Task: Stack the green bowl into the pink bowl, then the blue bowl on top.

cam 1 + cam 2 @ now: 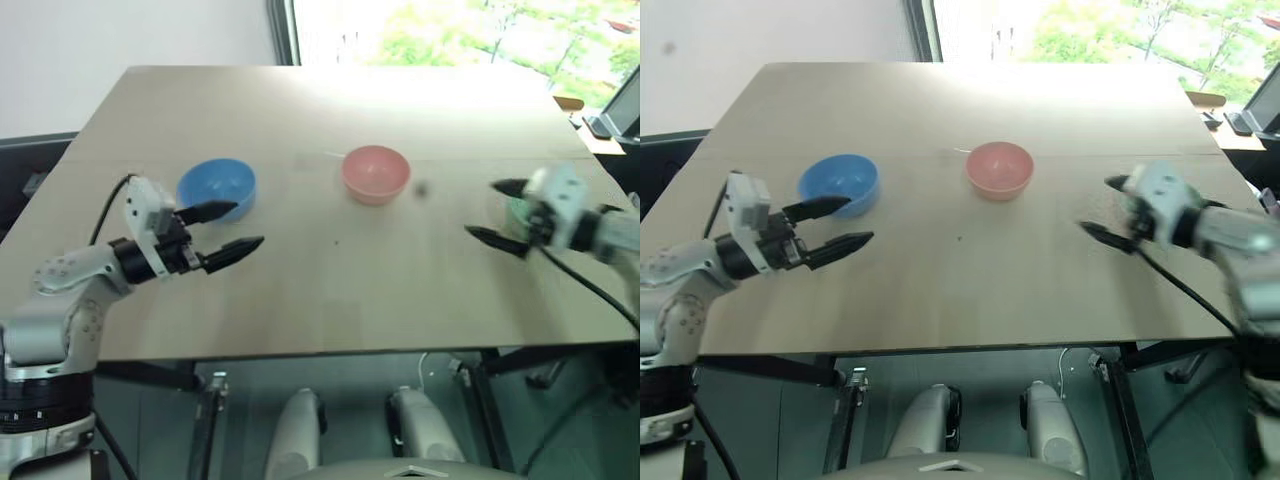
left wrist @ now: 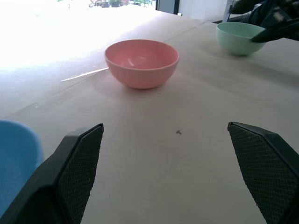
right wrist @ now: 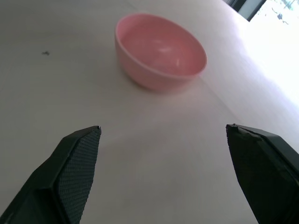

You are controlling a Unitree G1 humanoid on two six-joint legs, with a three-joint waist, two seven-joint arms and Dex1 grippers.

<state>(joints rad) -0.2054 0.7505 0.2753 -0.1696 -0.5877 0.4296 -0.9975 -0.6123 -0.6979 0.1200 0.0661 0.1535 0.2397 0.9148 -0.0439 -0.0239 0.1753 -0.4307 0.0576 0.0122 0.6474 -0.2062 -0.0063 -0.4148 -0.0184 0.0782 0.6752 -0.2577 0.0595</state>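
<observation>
Left wrist view is showing green bowl (image 2: pixel 239 38) sitting beside right gripper (image 1: pixel 510 214), pink bowl (image 1: pixel 375 172) mid-bench; both grippers' fingers spread, empty. Looking light, stiff, slick; rim pinch suiting.

Pale wooden tabletop (image 1: pixel 300 290) carries three round plastic bowls, well apart: sky-blue bowl (image 1: pixel 216 187), salmon-pink bowl (image 1: pixel 375 172), mint-green bowl (image 2: pixel 240 37).
</observation>
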